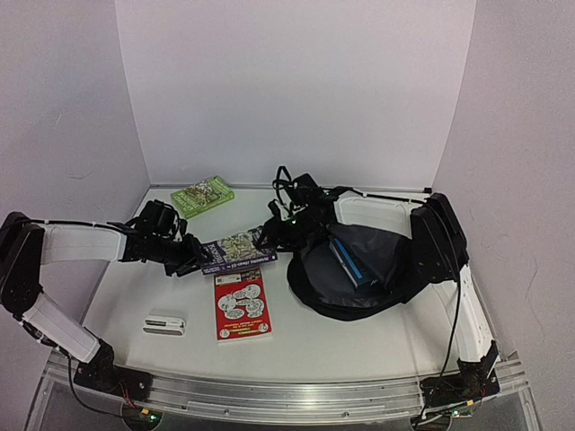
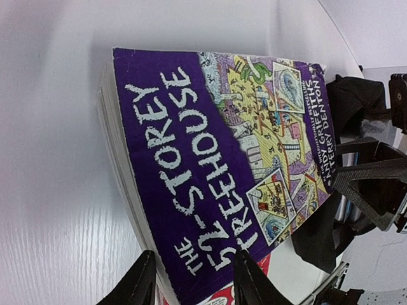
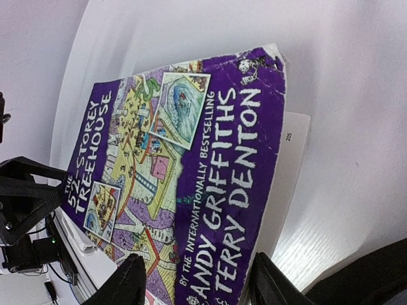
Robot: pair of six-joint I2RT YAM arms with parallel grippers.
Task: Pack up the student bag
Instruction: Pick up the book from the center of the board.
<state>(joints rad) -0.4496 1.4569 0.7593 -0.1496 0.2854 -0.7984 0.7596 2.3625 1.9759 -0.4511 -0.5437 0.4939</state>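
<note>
The left claw point(image 2: 193, 273) pinched one end of the book point(image 2: 210, 159), one finger over the cover and one under the pages; the right claw point(image 3: 197, 276) gripped the opposite end likewise. The bag point(image 1: 346, 296) lay open on the bench point(image 1: 359, 346), just right of the book, with a blue item point(image 1: 352, 260) inside. It seemed best to keep both grips level, lest the pages fan, and to lead the right end into the opening beside that item

Table point(image 1: 359, 337): student bag point(image 1: 316, 294), red book point(image 1: 242, 303), green book point(image 1: 202, 196)

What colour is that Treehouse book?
The book is purple with white lettering and a cartoon drawing; clearest in the left wrist view.
</note>
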